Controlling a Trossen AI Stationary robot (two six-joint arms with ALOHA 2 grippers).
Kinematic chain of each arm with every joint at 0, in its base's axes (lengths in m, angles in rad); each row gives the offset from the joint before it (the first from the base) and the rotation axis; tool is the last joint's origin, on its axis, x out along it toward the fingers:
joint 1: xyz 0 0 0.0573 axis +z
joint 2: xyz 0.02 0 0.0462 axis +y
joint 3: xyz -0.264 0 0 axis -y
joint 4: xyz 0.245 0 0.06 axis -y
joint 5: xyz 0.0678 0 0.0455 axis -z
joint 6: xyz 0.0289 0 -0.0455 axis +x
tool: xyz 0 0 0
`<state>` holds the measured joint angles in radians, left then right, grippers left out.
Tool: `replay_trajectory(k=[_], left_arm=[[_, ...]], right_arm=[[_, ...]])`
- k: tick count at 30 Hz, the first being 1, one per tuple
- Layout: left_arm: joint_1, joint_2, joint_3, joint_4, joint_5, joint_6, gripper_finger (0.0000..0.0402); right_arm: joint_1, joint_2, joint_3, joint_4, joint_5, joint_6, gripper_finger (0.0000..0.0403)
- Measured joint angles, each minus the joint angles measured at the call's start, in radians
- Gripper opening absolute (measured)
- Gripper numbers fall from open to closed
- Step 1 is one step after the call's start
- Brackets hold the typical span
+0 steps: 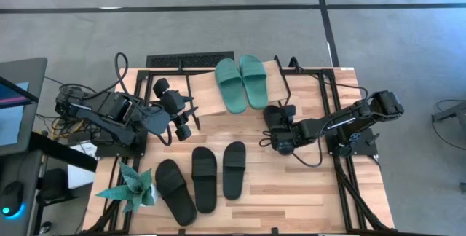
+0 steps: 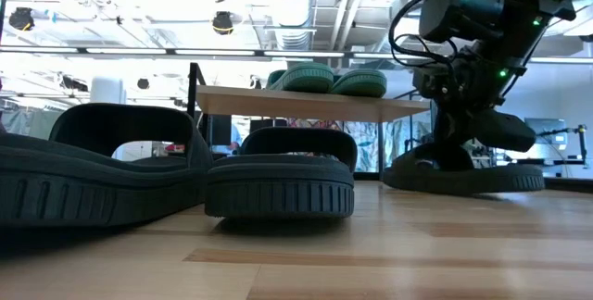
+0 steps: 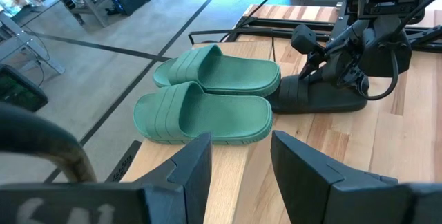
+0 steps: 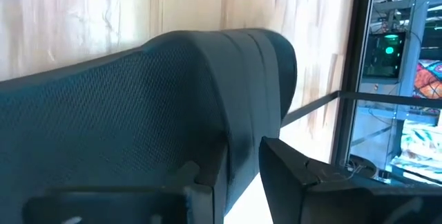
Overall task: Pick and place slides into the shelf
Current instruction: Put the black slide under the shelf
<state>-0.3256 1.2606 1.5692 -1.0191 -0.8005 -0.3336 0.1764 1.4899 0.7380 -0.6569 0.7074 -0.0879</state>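
At the near edge of the desk (image 1: 291, 199), three black slides (image 1: 204, 179) lie side by side, untouched, next to a teal paper plant (image 1: 132, 189). Farther in, on the right, the right claw (image 1: 279, 138) has its jaws part open around the strap of a fourth black slide (image 2: 463, 172); the right wrist view shows its fingers not yet pinching that strap, and the low view shows the sole resting on the desk, just beside the shelf. On the left, the left claw (image 3: 238, 158) hovers over the shelf plank, jaws apart, holding nothing. At the back, the shelf (image 1: 207, 97) carries two green slides (image 1: 242, 83), side by side on the slanted plank. Judged progress: two placed, one about to be gripped, three left. The slide about to be gripped lies below and right of the green pair, so it needs a lift up onto the plank.
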Motion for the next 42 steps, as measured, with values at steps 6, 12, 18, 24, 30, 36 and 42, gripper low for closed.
replay_trajectory(k=[6,12,18,24,30,36,42], left_arm=[[0.0,0.0,0.0,0.0,0.0,0.0,0.0139],[0.0,0.0,0.0,0.0,0.0,0.0,0.0139],[0.0,0.0,0.0,0.0,0.0,0.0,0.0139],[0.0,0.0,0.0,0.0,0.011,0.0,0.0139],[0.0,0.0,0.0,0.0,0.011,0.011,0.0139],[0.0,0.0,0.0,0.0,0.011,0.013,0.0139],[0.0,0.0,0.0,-0.001,0.012,0.013,0.0139]], right_arm=[[-0.008,0.0,0.019,-0.013,-0.078,0.008,0.0073],[-0.044,0.0,0.041,-0.023,-0.13,0.002,0.0073],[-0.048,0.0,0.065,-0.071,-0.133,0.001,0.0073],[-0.014,0.0,0.08,-0.127,-0.149,0.053,0.0073],[0.035,0.0,0.112,-0.168,-0.157,0.127,0.0073],[0.097,0.0,0.149,-0.243,-0.188,0.238,0.0073],[0.191,-0.04,0.155,-0.288,-0.218,0.355,0.0073]])
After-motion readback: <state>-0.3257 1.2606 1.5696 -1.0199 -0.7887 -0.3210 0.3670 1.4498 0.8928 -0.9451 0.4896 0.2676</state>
